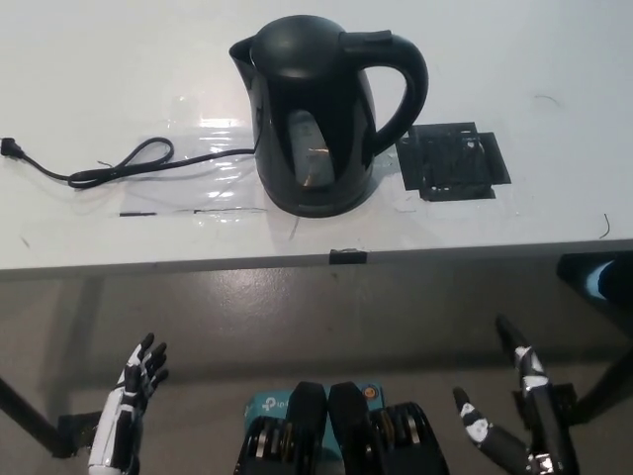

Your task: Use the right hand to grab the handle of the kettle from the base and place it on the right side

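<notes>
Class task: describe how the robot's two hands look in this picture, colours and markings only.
The left hand is white over the back, with black fingers and dark segments between the white plates. The right hand is black, with slim fingers carrying small white patches near the tips, on a black arm.

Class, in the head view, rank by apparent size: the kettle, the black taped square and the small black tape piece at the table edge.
1. kettle
2. black taped square
3. tape piece, smallest although nearest the camera.
</notes>
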You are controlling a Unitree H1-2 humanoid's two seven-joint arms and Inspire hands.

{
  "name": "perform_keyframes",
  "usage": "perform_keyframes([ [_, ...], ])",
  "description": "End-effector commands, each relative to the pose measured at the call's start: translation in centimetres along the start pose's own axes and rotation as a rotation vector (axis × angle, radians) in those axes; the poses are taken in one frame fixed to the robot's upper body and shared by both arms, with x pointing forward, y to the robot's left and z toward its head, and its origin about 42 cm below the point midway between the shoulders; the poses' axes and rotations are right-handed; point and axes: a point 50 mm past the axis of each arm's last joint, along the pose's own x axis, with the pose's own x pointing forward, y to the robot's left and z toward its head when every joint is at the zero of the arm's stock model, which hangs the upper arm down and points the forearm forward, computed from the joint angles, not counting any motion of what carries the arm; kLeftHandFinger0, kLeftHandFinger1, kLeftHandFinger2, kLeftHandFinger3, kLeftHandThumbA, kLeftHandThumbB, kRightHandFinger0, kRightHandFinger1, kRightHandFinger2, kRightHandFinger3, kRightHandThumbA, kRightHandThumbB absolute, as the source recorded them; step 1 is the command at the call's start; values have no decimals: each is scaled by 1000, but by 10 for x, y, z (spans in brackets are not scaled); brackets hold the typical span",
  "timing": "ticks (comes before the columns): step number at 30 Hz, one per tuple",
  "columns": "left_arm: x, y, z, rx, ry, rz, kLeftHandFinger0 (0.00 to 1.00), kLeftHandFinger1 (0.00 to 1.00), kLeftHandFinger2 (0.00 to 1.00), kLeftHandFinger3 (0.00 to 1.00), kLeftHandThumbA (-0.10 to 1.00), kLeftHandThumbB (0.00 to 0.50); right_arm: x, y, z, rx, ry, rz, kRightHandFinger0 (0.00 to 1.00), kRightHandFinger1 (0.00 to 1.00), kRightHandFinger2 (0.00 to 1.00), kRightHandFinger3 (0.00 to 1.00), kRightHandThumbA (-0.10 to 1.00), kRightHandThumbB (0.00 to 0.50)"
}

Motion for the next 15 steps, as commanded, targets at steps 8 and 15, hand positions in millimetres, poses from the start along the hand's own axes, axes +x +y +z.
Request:
perform_keyframes([
  [8, 6, -4, 14, 7, -98, -21, 1000, 1000, 1000, 1000, 1000, 500, 109, -24, 119, -15, -416, -124, 1000, 1000, 1000, 1000, 787, 238],
  [15, 5, -18, 16, -5, -141, -73, 1000, 1000, 1000, 1000, 1000, 500, 195, -21, 141, -42, -323, -57, 1000, 1000, 1000, 1000, 939, 297],
])
